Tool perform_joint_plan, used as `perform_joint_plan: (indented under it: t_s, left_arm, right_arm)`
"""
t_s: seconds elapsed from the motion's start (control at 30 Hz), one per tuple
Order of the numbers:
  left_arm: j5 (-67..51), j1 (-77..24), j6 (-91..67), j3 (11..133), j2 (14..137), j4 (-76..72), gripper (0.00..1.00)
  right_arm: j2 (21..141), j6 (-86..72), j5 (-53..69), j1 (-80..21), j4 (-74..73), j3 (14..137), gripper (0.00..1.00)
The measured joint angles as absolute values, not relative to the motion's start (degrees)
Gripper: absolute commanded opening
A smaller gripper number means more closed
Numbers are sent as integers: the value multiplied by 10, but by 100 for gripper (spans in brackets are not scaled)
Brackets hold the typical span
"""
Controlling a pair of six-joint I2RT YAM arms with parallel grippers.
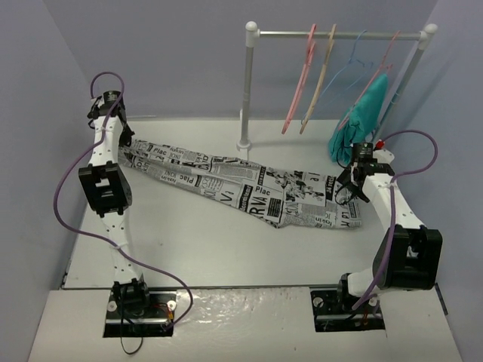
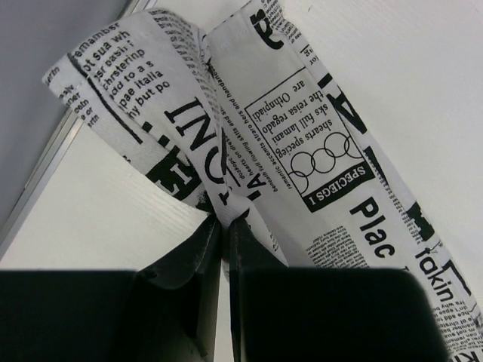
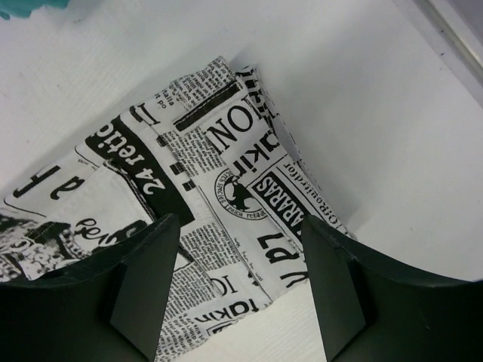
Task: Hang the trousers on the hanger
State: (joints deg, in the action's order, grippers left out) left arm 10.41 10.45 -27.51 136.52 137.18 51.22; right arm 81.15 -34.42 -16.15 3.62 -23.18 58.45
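Top external view: the trousers [image 1: 249, 192] lie stretched flat across the middle of the table [image 1: 226, 256], running from the left-centre of the frame down to the right-centre. The pink hanger [image 1: 299, 83] hangs on the rail [image 1: 339, 34] at the top of the frame, empty and well apart from the fabric, so nothing of the hanging itself is done.

In the left wrist view the left gripper [image 2: 225, 230] has its jaws pressed together on a raised fold at one end of the trousers, so that end looks secured. In the right wrist view the right gripper [image 3: 241, 290] stands with its jaws spread, one finger on each side of the other end, above the cloth and gripping nothing.

By my reading this is an early stage. The right end has yet to be pinched. Then the trousers must be lifted, carried to the hanger and draped over its bar.
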Motion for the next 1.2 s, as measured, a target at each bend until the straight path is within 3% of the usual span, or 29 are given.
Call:
perform_joint_plan:
  t_s: [0.07,0.17,0.3,0.4,0.63,0.73,0.93,1.07,1.2]
  left_arm:
    - [104,106,-272,1378,1388,507,45]
    - [104,110,-266,1380,1402,491,68]
    - [86,123,-261,1380,1413,463,85]
    - [72,134,-257,1374,1412,443,89]
    - [45,155,-234,1256,1336,375,91]
    - [28,170,-245,1225,1303,363,87]
    - [-18,209,-264,1155,1259,326,68]
    - [-51,207,-266,1077,1245,296,43]
    - [-82,188,-259,1015,1241,270,43]
  right_arm:
    - [808,-341,-150,36,-228,570,62]
    - [797,-330,-130,35,-220,549,62]
    - [766,-308,-106,13,-213,533,62]
    - [747,-300,-95,-25,-205,531,63]
    - [736,-302,-62,-98,-164,492,64]
    - [739,-304,-52,-120,-151,479,64]
    - [778,-305,-51,-188,-108,484,59]
    - [841,-308,-56,-227,-81,500,48]
    - [894,-312,-66,-245,-60,518,41]
